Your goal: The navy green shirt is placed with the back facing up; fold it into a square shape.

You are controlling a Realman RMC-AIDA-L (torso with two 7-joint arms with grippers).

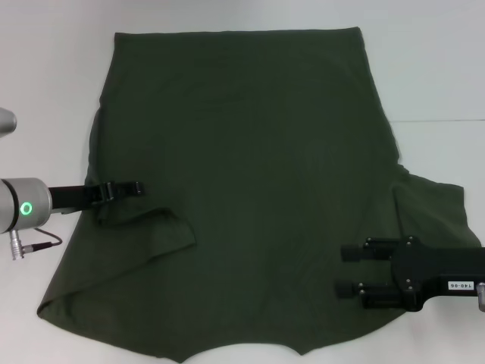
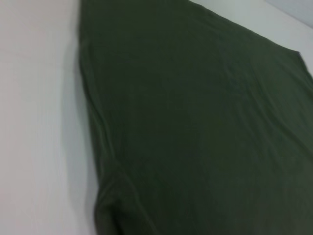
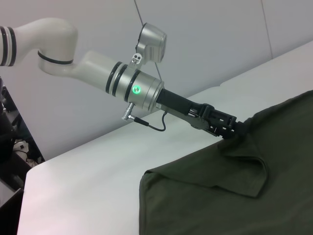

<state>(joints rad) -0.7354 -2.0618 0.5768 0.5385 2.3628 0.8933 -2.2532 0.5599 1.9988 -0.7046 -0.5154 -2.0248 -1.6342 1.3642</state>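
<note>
The navy green shirt [image 1: 250, 152] lies spread on the white table [image 1: 424, 68] with its plain side up. It is mostly flat, and its left sleeve is folded inward into a flap [image 1: 163, 231]. My left gripper [image 1: 139, 187] is at the shirt's left edge, shut on the fabric where the flap begins; the right wrist view shows it pinching the cloth [image 3: 235, 129]. My right gripper [image 1: 345, 270] is open, fingers pointing left, over the shirt's lower right part near the right sleeve [image 1: 432, 208]. The left wrist view shows the shirt [image 2: 205, 122] and bare table.
Bare white table [image 3: 98, 176] surrounds the shirt on the left, far and right sides. The shirt's near hem [image 1: 227, 353] reaches the bottom of the head view. A grey wall [image 3: 205, 39] stands behind the table.
</note>
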